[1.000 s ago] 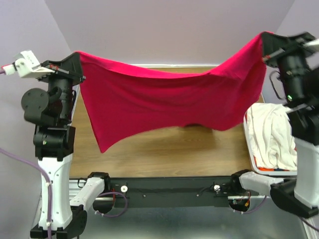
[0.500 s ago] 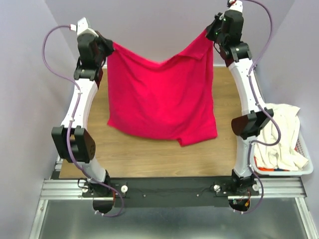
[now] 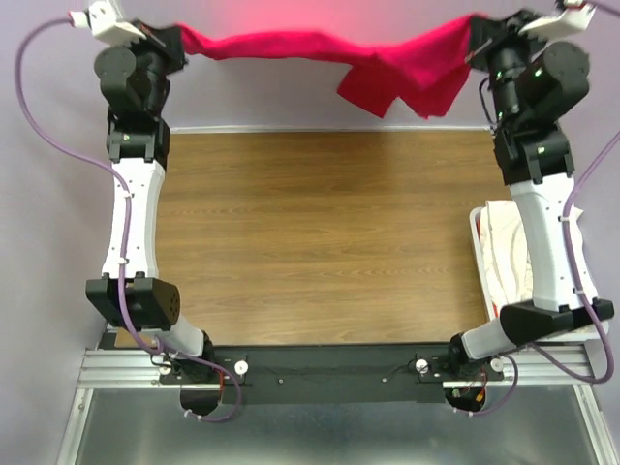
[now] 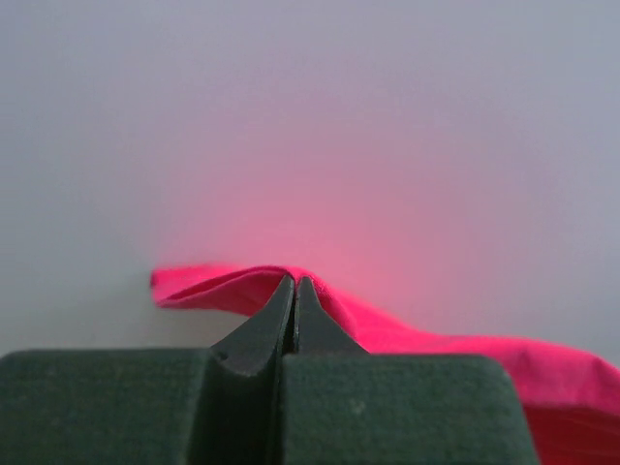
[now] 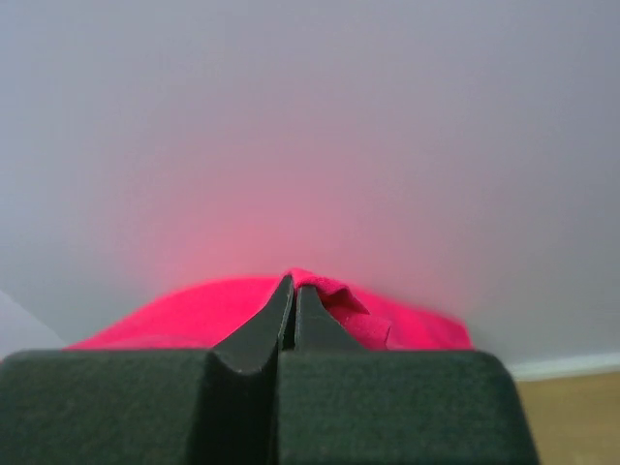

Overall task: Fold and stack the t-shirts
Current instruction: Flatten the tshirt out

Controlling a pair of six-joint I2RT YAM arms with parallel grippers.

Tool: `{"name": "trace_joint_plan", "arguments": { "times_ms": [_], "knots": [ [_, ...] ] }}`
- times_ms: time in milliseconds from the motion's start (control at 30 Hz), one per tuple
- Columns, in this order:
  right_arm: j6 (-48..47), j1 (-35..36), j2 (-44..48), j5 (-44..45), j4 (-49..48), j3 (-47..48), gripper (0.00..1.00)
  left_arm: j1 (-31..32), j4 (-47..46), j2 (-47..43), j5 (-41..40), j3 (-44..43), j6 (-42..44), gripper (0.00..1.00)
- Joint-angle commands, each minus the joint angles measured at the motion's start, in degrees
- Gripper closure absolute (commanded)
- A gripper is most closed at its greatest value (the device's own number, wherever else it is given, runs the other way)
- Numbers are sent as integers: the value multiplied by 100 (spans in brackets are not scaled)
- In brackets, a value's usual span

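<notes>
Two grippers clamp the bright crimson-red cloth t-shirt (image 3: 291, 44): left gripper (image 4: 294, 286) pinches its L end, right gripper (image 5: 293, 286) its R end, jaws pressed tight. Shirt hangs high by back wall, past far edge of brown wooden table (image 3: 310, 232). Long axis runs L-R, w/ bunched fold drooping nr R end. Cream-white cloth t-shirt (image 3: 499, 247) lies crumpled in white plastic basket (image 3: 478, 262), R side.

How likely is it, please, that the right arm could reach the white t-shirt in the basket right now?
Probably not yet: the right pincer is shut on the red t-shirt, stretched high between it and the left pincer. The white t-shirt lies beside that arm's base; it must let go first.
</notes>
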State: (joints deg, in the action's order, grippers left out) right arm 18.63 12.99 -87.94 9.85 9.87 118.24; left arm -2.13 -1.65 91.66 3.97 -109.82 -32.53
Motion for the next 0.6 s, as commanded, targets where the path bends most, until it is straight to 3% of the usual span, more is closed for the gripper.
{"name": "trace_joint_plan", "arguments": {
  "times_ms": [0, 233, 400, 567],
  "knots": [
    [517, -7, 284, 17, 77, -2068, 100, 11, -36, -244, 148, 1355, -77, 100],
    [1520, -7, 1972, -325, -11, -5822, 100, 2, -309, -1114, 148, 4387, -674, 100],
    [2196, -16, 3036, -949, 190, -7795, 100, 2, -336, -1554, 34, 6644, -1087, 100],
    [2697, -7, 3590, -1415, 541, -9105, 100, -7, -143, -1879, -238, 7352, -1237, 100]
  ]
}}
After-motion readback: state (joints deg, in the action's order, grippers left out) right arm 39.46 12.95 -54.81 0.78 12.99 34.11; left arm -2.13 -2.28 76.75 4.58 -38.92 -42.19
